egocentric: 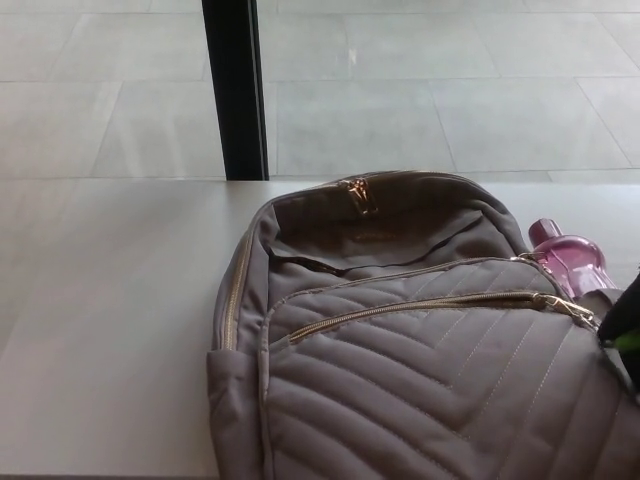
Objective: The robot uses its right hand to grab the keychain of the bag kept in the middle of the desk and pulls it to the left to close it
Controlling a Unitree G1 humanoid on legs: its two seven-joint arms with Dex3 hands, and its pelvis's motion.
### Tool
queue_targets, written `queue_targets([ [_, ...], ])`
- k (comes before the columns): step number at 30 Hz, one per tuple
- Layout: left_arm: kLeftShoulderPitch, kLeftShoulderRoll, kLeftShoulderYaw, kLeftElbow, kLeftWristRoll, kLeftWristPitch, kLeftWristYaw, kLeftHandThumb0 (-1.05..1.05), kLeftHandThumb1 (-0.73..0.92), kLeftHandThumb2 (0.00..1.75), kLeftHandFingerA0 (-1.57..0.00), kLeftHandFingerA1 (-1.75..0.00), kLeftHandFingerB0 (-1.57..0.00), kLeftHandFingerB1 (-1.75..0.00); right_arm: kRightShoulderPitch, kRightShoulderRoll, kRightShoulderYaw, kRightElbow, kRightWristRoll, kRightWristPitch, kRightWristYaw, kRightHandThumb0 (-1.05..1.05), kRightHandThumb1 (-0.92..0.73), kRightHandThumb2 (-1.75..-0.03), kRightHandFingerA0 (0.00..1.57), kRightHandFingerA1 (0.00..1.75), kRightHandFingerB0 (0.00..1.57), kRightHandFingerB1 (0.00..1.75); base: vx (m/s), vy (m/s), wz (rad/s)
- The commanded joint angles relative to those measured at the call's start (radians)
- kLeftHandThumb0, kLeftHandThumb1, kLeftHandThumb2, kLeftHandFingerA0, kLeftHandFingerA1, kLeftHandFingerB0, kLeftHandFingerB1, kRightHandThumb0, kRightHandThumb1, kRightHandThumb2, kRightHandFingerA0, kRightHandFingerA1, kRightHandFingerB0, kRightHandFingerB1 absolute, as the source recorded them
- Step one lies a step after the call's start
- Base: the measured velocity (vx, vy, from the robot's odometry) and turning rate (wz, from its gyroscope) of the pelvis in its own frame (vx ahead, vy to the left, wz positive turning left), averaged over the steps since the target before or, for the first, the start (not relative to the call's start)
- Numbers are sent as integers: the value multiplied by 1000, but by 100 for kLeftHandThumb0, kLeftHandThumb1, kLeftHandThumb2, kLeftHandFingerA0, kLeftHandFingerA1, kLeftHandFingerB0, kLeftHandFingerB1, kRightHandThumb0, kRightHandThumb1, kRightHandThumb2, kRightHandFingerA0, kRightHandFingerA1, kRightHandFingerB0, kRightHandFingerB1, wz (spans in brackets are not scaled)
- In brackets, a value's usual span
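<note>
The grey-brown backpack (420,390) lay on the desk (110,330). Its gold zipper pull (572,306) sat at the right end of the front zipper, so the closing was not yet begun. The right hand (626,325) showed only at the picture's edge, near the pull. Whether it was open or closed, I could not tell.

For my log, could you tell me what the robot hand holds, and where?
Cannot tell: only an edge of the right robot hand shows, near the zipper pull.
</note>
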Motion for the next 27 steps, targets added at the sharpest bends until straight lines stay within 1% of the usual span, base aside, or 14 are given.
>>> queue_targets([
  [1, 15, 21, -8, 2, 5, -13, -14, -81, 33, 105, -72, -96, -49, -81, -38, 80, -36, 8, 68, -21, -55, -22, -50, -129, 85, 175, 68, 162, 0, 0, 0],
  [4, 17, 20, -11, -2, 5, -9, -6, -72, 34, 106, -69, -94, -40, -74, -70, 142, -54, 0, 132, 11, -45, -21, -48, -134, 84, 175, 69, 160, 0, 0, 0],
  [9, 16, 21, -20, 11, 17, -33, 10, -79, 44, 89, -72, -105, -50, -83, -119, 244, -84, -52, 182, 135, -37, -20, -50, -128, 91, 175, 74, 161, 0, 0, 0],
  [10, 12, 19, -10, 13, 3, -17, 7, -79, 37, 95, -76, -104, -51, -83, -130, 259, -86, -56, 188, 148, -39, -17, -49, -129, 93, 175, 75, 161, 0, 0, 0],
  [13, 20, 20, -3, 0, -9, -17, -13, -78, 31, 105, -75, -99, -53, -82, -156, 278, -76, -57, 183, 158, -29, -11, -51, -135, 93, 175, 75, 155, 0, 0, 0],
  [15, 23, 22, -5, -2, -7, -12, -17, -77, 38, 96, -65, -103, -46, -83, -177, 282, -58, -66, 167, 195, -14, -12, -48, -136, 91, 175, 73, 156, 0, 0, 0],
  [17, 16, 22, -7, 0, -4, 0, -8, -71, 32, 105, -68, -93, -43, -76, -200, 278, -41, -58, 147, 197, -14, -15, -47, -132, 90, 175, 73, 161, 0, 0, 0],
  [18, 8, 22, -8, 9, 0, 9, 2, -69, 40, 91, -65, -106, -49, -83, -211, 270, -31, -52, 143, 187, -7, -13, -49, -130, 90, 175, 73, 160, 0, 0, 0],
  [19, 10, 24, -8, 11, 2, 1, 1, -74, 31, 101, -74, -96, -50, -78, -239, 270, -13, -43, 139, 186, -2, -14, -52, -122, 90, 175, 75, 158, 0, 0, 0],
  [20, 13, 26, -10, 7, 3, -8, -1, -75, 38, 95, -75, -105, -52, -84, -256, 270, -3, -38, 135, 189, -2, -16, -52, -122, 91, 175, 75, 157, 0, 0, 0],
  [22, 21, 29, -21, -3, 15, -28, 4, -83, 33, 100, -75, -101, -52, -83, -287, 280, 23, -37, 130, 195, -4, -15, -53, -119, 90, 175, 75, 157, 0, 0, 0],
  [23, 21, 30, -25, -4, 18, -34, 6, -80, 39, 90, -71, -108, -48, -88, -300, 280, 37, -35, 129, 197, 0, -15, -52, -121, 92, 175, 75, 157, 0, 0, 0],
  [26, 26, 34, -31, -11, 17, -44, -13, -84, 41, 89, -73, -107, -48, -87, -323, 287, 76, -29, 110, 208, -5, -15, -50, -123, 92, 173, 75, 157, 0, 0, 0],
  [27, 25, 35, -30, -10, 14, -43, -18, -84, 33, 102, -72, -100, -49, -82, -330, 292, 94, -21, 102, 202, -10, -13, -50, -122, 92, 172, 76, 157, 0, 0, 0],
])
